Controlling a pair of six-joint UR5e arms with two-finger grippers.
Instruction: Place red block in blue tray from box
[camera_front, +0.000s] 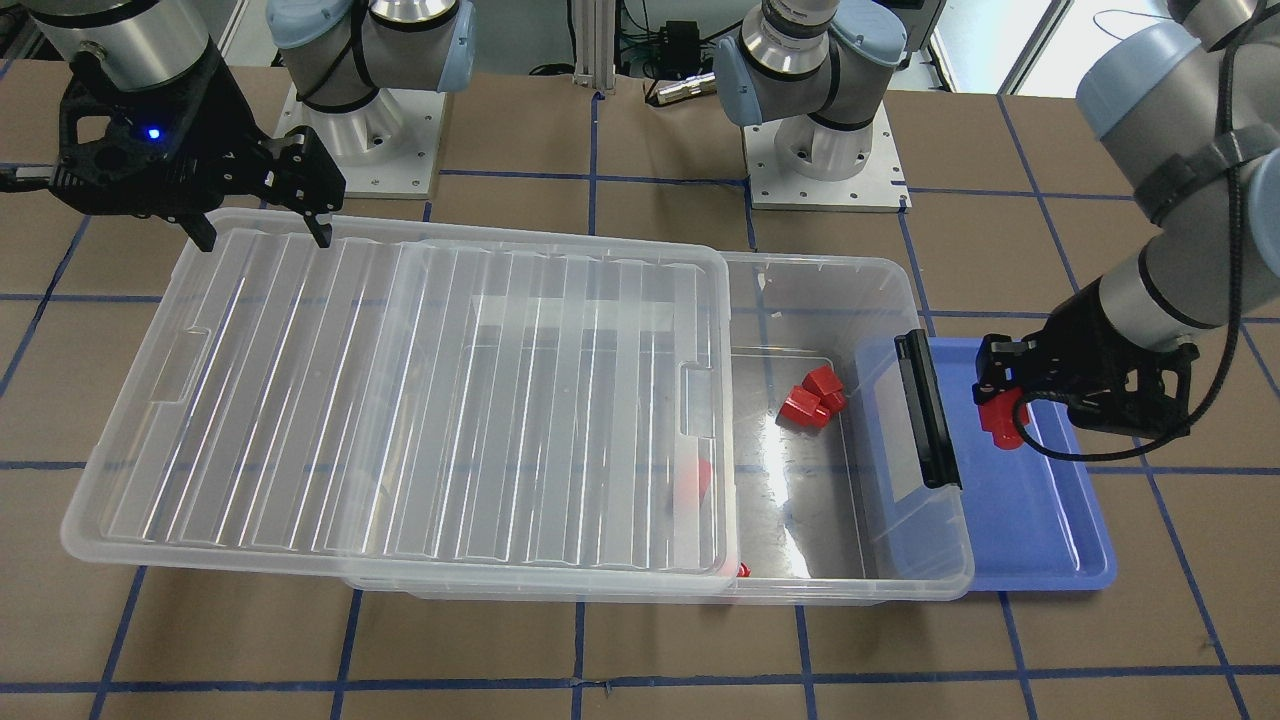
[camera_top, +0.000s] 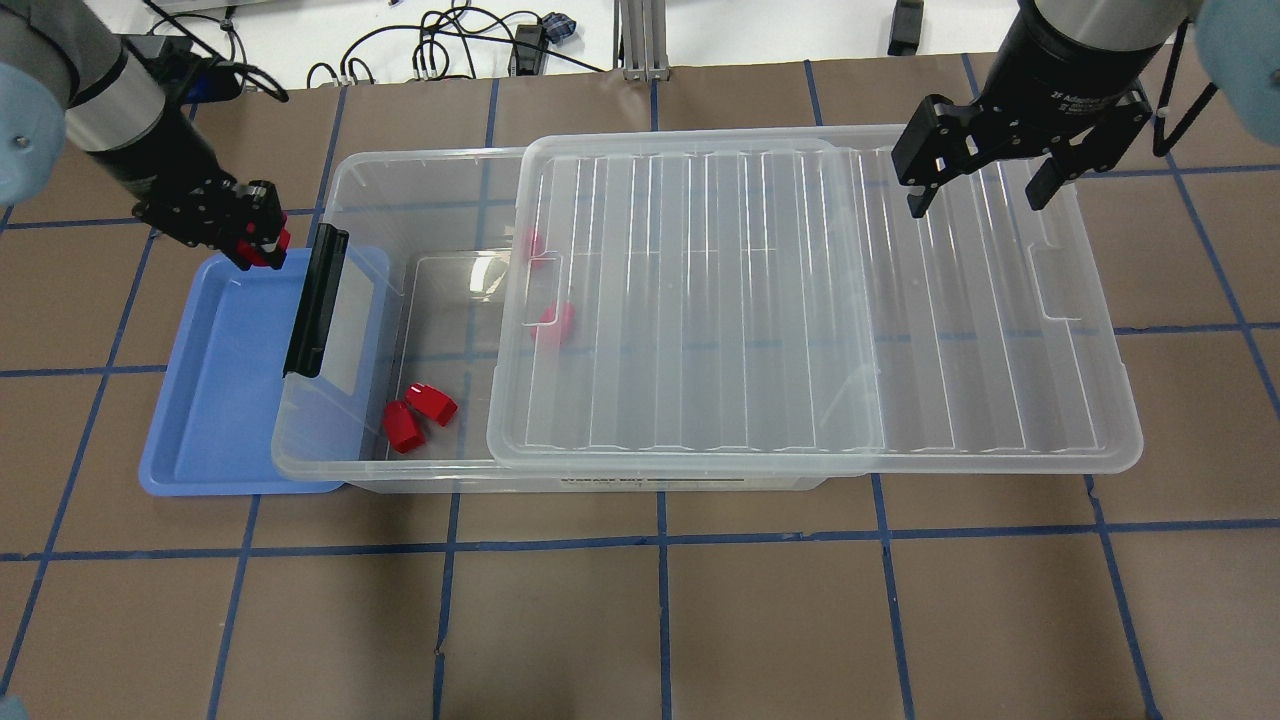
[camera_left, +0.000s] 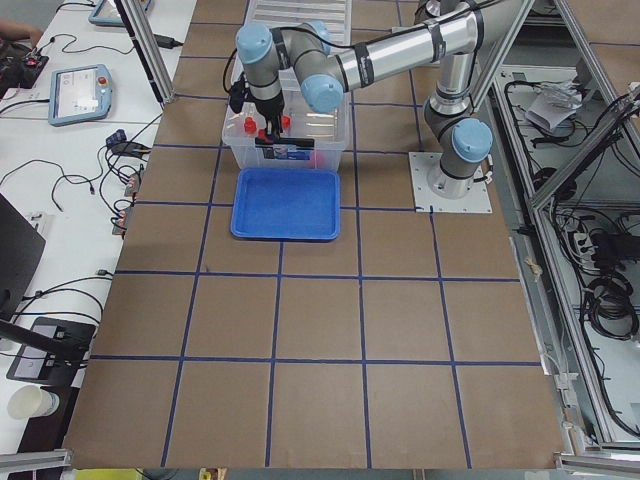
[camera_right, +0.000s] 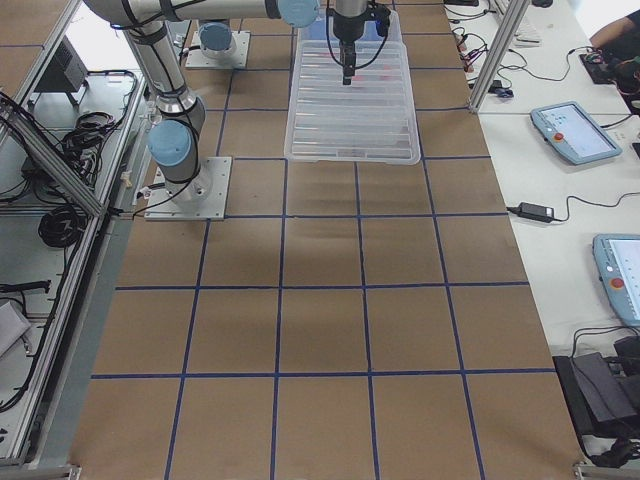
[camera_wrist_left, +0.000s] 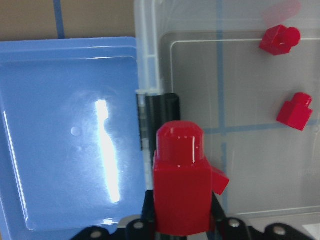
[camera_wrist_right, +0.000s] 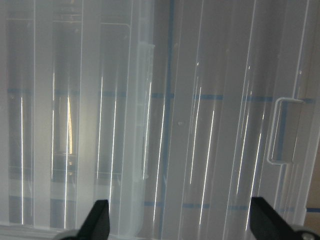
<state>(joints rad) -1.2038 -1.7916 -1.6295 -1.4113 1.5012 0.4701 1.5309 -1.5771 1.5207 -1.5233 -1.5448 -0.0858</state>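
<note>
My left gripper (camera_top: 258, 243) is shut on a red block (camera_top: 266, 250) and holds it above the far end of the blue tray (camera_top: 215, 390), beside the box's black latch handle (camera_top: 316, 300). The left wrist view shows the held block (camera_wrist_left: 180, 185) stub forward, with the tray (camera_wrist_left: 65, 140) to its left. The clear box (camera_top: 345, 478) lies partly under its ribbed lid (camera_top: 800, 310), which is slid to the right. Two red blocks (camera_top: 418, 415) lie in the uncovered end, and two more (camera_top: 553, 322) show through the lid. My right gripper (camera_top: 977, 205) is open and empty above the lid's far right part.
The tray's right edge is tucked under the box's latch end. The lid overhangs the box well to the right (camera_front: 130, 500). Both arm bases (camera_front: 820, 150) stand behind the box. Brown table with blue tape lines lies in front.
</note>
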